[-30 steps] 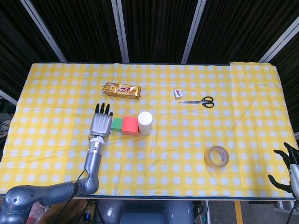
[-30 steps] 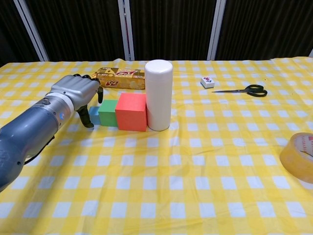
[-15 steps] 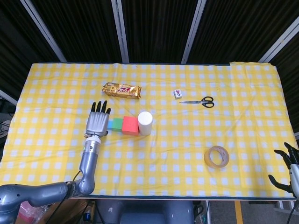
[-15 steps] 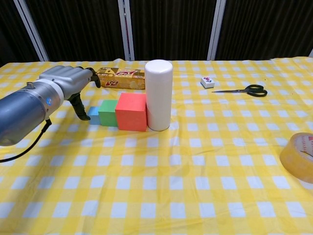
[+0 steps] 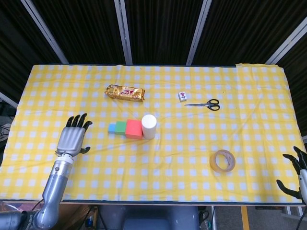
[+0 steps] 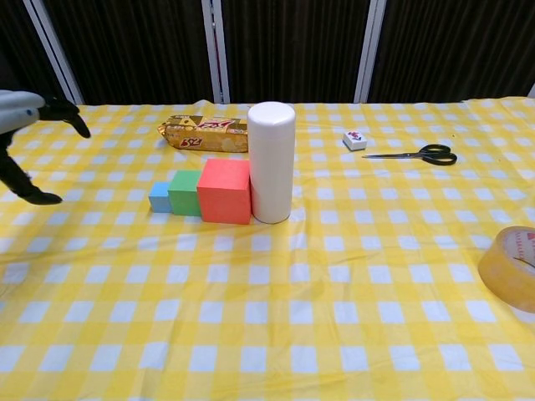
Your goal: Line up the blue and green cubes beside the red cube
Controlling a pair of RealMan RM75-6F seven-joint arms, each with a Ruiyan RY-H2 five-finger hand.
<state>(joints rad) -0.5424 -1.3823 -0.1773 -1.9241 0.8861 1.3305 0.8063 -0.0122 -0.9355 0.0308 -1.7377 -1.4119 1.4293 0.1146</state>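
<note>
Left hand (image 5: 73, 139) spread, seemingly empty.

The red cube (image 6: 224, 191) sits on the yellow checked worktop (image 6: 334, 317). The green cube (image 6: 185, 193) touches its left side, and the small blue cube (image 6: 159, 197) touches the green one. A tall white tube (image 6: 272, 162) stands against the red cube's right side. The left hand (image 6: 25, 138) is far off to the left, holding nothing.

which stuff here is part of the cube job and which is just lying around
Part of the job:
- red cube
- green cube
- blue cube
- left hand

Just lying about:
- white cylinder
- snack packet
- scissors
- tape roll
- small tile
</note>
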